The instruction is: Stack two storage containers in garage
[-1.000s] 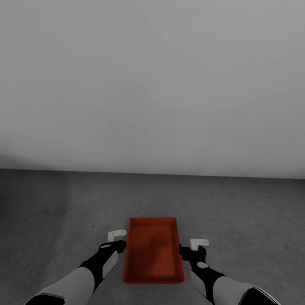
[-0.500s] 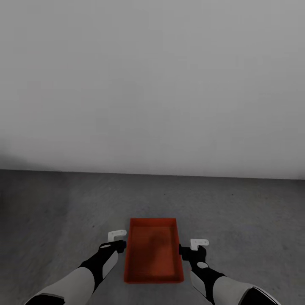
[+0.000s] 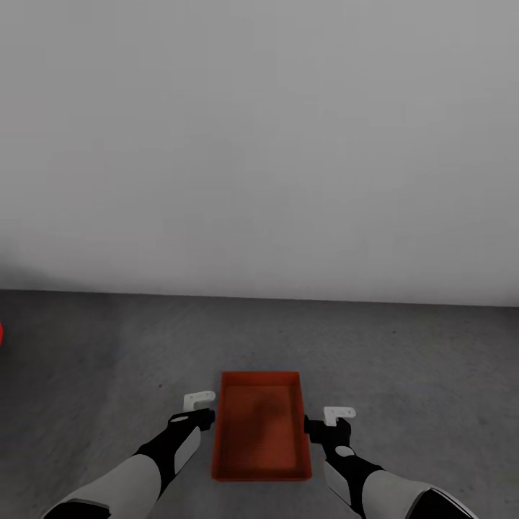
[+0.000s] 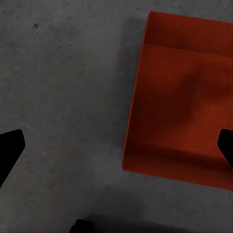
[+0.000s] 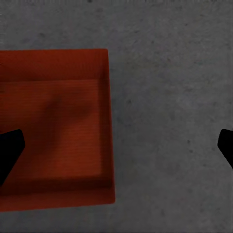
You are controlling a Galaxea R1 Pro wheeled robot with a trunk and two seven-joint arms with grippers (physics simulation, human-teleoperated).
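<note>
One orange-red storage container [image 3: 261, 425] lies open side up on the dark grey garage floor [image 3: 404, 360], between my two arms. My left gripper [image 3: 200, 408] hangs open just off its left long wall. In the left wrist view the left gripper [image 4: 118, 148] straddles that wall, one fingertip [image 4: 9, 148] over floor, the other over the storage container [image 4: 179, 107]. My right gripper [image 3: 331, 419] is open beside the right wall. The right wrist view has the right gripper [image 5: 116, 145] spanning that wall of the storage container [image 5: 53, 126]. Neither grips it.
A plain pale grey wall [image 3: 259, 144] rises a short way beyond the container. A small red patch [image 3: 1, 333] touches the left edge of the head view, too little of it to identify. Bare concrete floor spreads on both sides.
The red patch has come into the head view's left edge. The container's near end has shifted very slightly. Both arms stay where they were, open.
</note>
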